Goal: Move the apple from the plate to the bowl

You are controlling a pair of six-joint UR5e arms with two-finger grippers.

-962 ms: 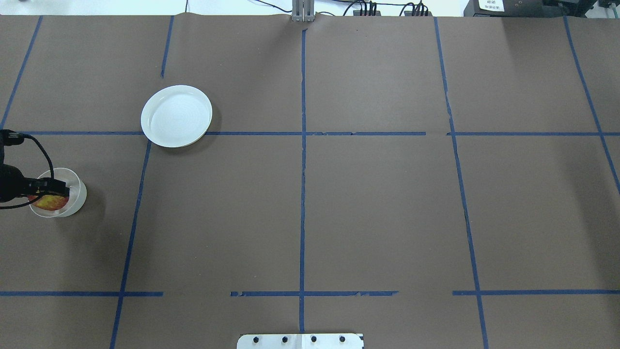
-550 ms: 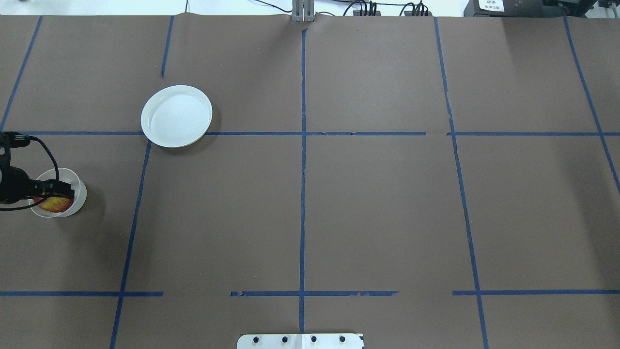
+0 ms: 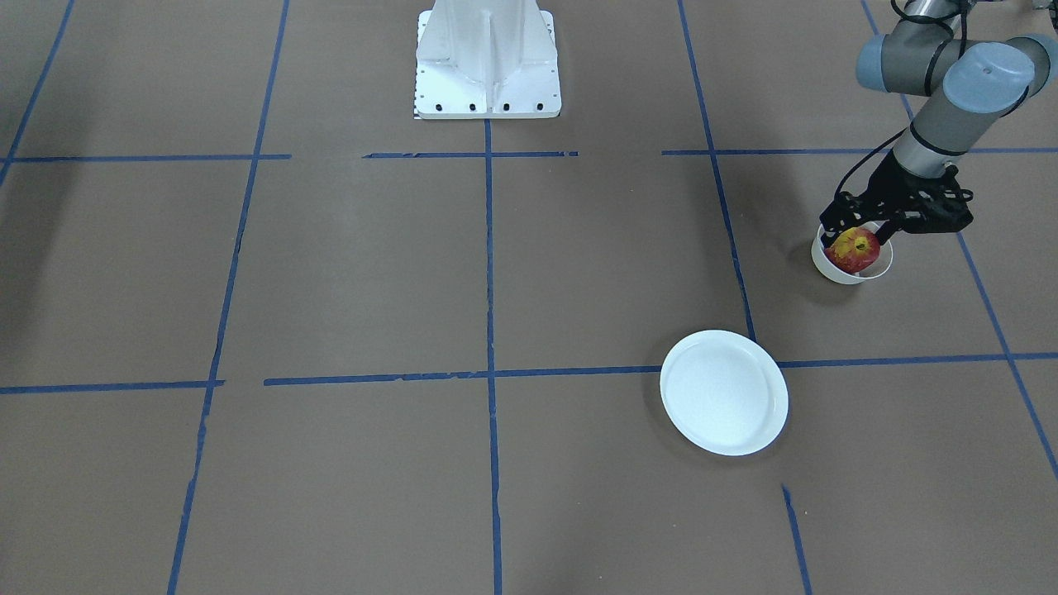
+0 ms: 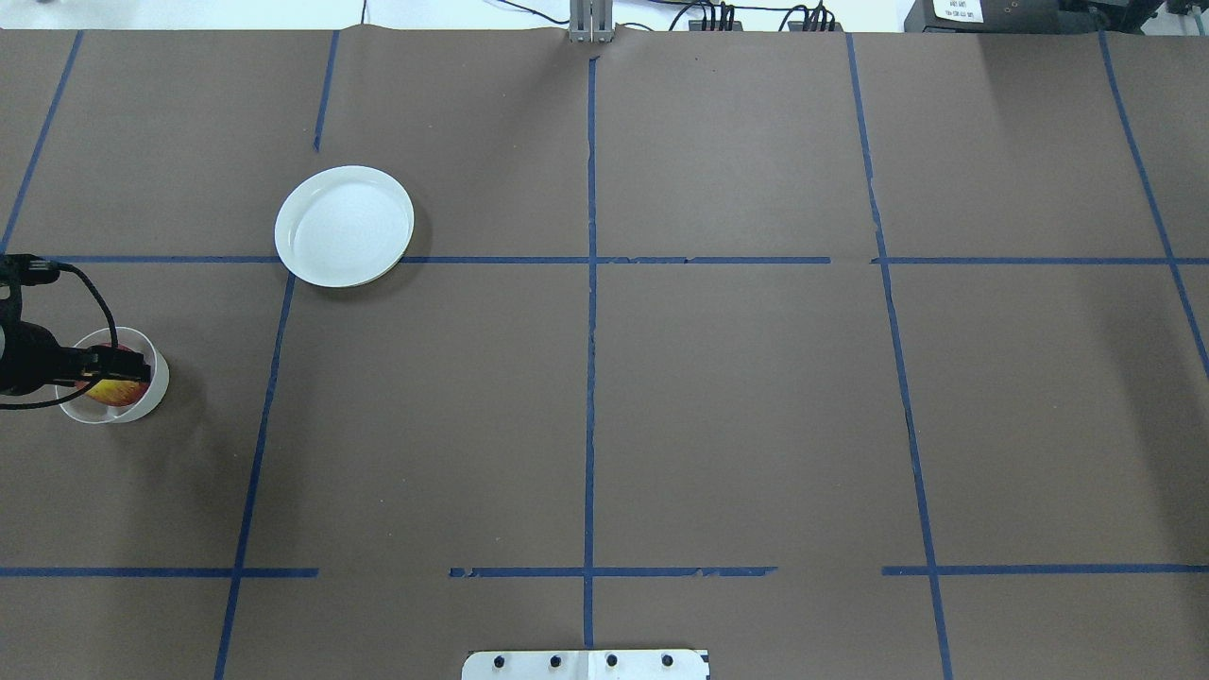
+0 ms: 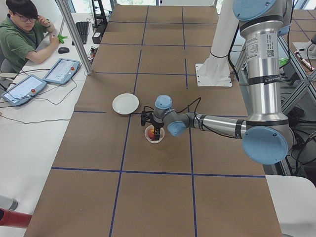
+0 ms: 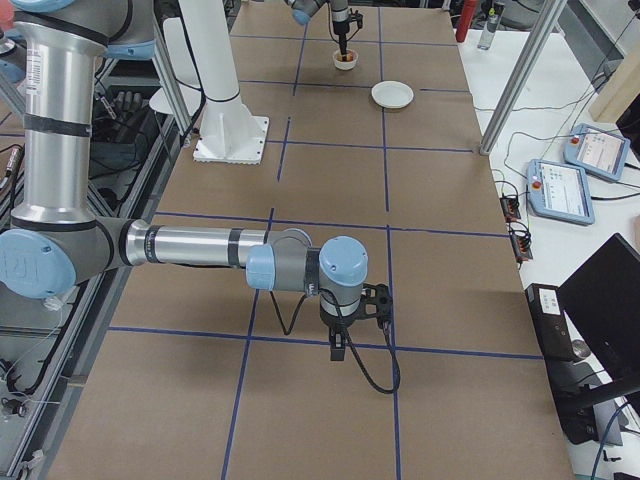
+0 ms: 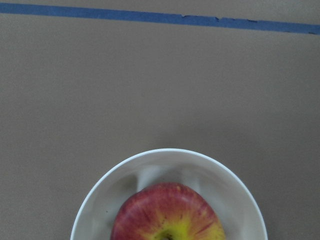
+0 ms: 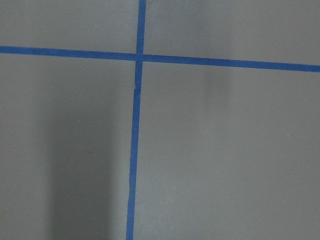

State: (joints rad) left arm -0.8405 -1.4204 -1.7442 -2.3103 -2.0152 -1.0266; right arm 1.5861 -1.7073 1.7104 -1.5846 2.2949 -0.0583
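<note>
The red and yellow apple (image 3: 855, 249) sits low inside the small cream-white bowl (image 3: 835, 271) at the table's left end, as the overhead view shows for the apple (image 4: 115, 389) and the bowl (image 4: 157, 382). My left gripper (image 3: 860, 233) reaches down into the bowl with a finger on each side of the apple, wide open. The left wrist view shows the apple (image 7: 167, 215) inside the bowl (image 7: 240, 200). The white plate (image 4: 345, 227) is bare, farther out on the table. My right gripper (image 6: 340, 345) hangs over bare table; I cannot tell whether it is open.
The table is brown paper with blue tape lines (image 4: 590, 283). The robot's white base (image 3: 488, 58) stands at mid table edge. An operator (image 5: 19, 34) sits at a side desk with tablets.
My left gripper has opened wider around the apple, and the apple still sits inside the bowl.
</note>
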